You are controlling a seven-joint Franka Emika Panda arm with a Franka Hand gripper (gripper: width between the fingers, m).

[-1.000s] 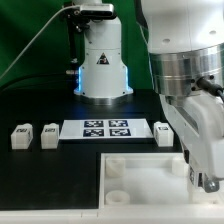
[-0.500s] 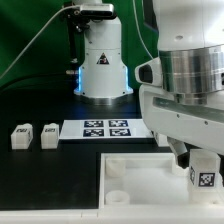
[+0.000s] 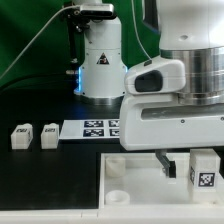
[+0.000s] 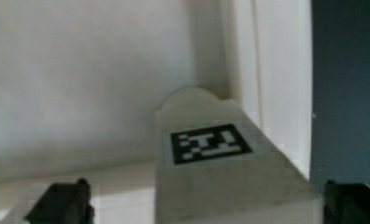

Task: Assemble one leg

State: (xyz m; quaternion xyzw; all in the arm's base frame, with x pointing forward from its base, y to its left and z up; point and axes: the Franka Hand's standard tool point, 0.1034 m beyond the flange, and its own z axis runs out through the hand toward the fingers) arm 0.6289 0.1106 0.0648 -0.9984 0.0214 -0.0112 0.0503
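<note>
A white leg (image 3: 203,172) with a square marker tag stands upright at the near corner of the large white square panel (image 3: 135,180), on the exterior view's right. My gripper (image 3: 190,165) is over it, jaws straddling it. One dark finger (image 3: 165,163) stands apart from the leg. In the wrist view the leg (image 4: 208,145) lies between my fingertips (image 4: 61,202), with a clear gap on one side and a thin gap on the other. The gripper (image 4: 205,203) is open. Two more legs (image 3: 21,134) (image 3: 49,134) lie at the exterior view's left.
The marker board (image 3: 95,128) lies behind the panel, partly hidden by my hand. The robot base (image 3: 100,65) stands at the back. Round sockets (image 3: 115,165) show at the panel's corners on the exterior view's left. Dark table (image 4: 351,80) borders the panel's edge.
My hand has turned about its axis and its wide body now faces the camera, covering more of the marker board. The leg at the panel's corner has stayed in place.
</note>
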